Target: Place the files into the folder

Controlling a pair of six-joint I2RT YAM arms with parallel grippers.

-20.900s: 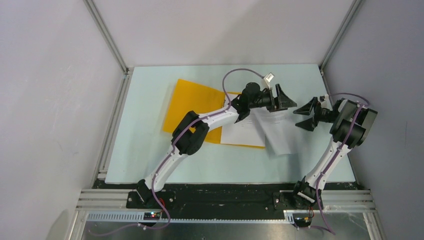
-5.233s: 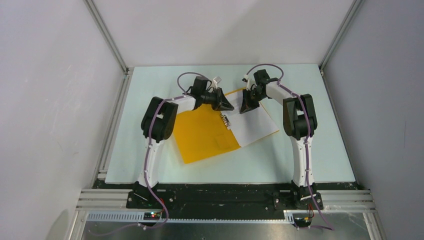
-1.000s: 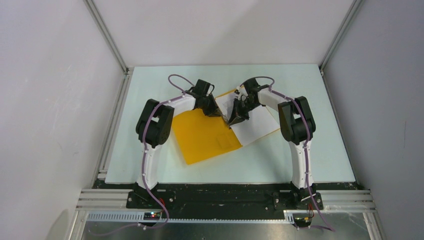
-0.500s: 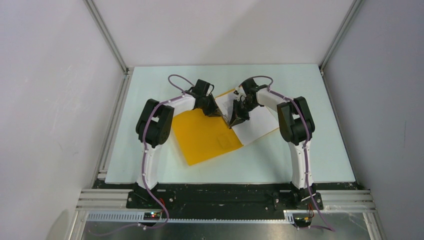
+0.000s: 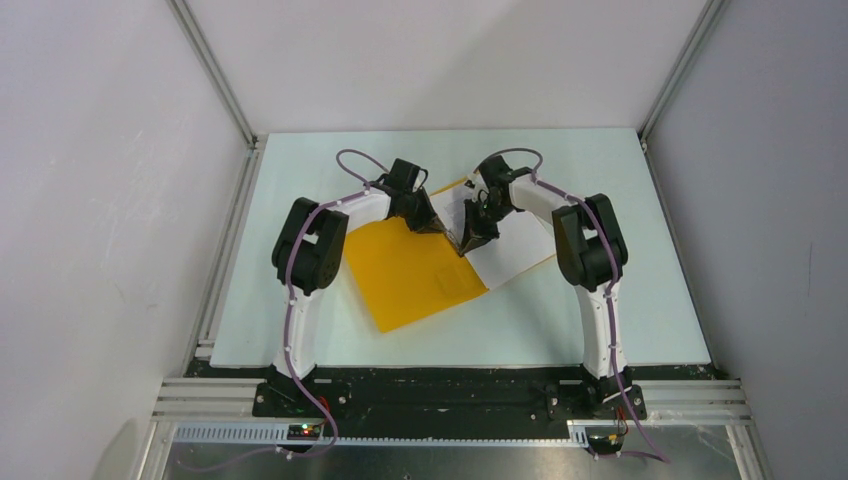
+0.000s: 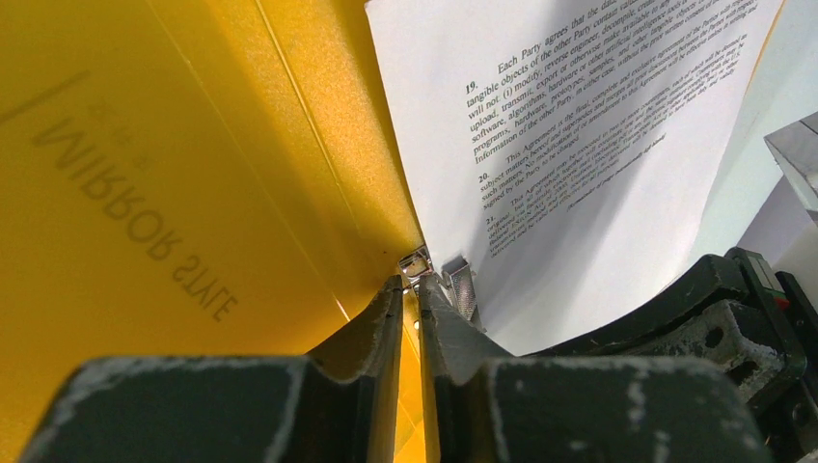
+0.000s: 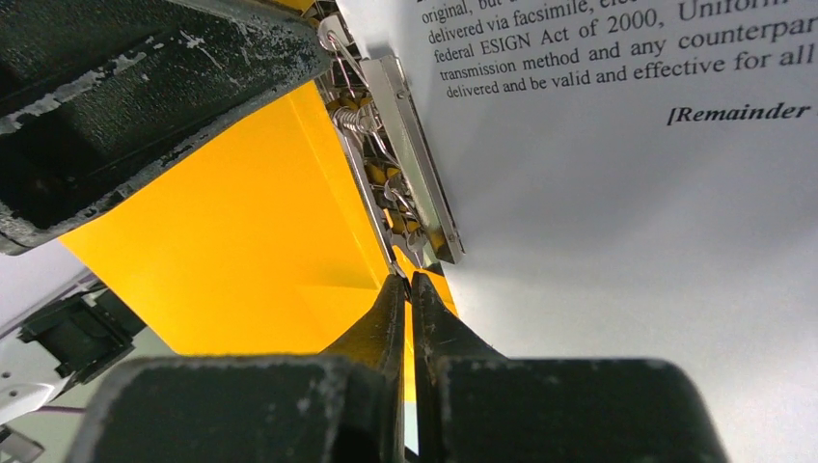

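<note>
The orange-yellow folder (image 5: 405, 275) (image 6: 145, 193) (image 7: 241, 251) lies open on the table, with its left flap lying flat. The white printed files (image 5: 515, 250) (image 6: 579, 145) (image 7: 627, 193) lie on its right half. A metal clip (image 6: 461, 285) (image 7: 405, 164) runs along the spine at the papers' edge. Both grippers are there, their tips a little apart along the clip. My left gripper (image 5: 443, 225) (image 6: 411, 282) has its jaws a slit apart, pinched on a small metal part of the clip. My right gripper (image 5: 468, 238) (image 7: 406, 278) is shut, its tips against the clip's near end.
The pale green table (image 5: 620, 300) is bounded by aluminium rails (image 5: 225, 250) on the left, right and near sides and grey walls on the left, right and back. The right gripper's black body (image 6: 695, 318) crowds the left wrist view, and the left gripper's body (image 7: 145, 96) crowds the right wrist view.
Both arms have moved far. The right arm has moved well to the left, and both grippers are now at the clip on the spine.
</note>
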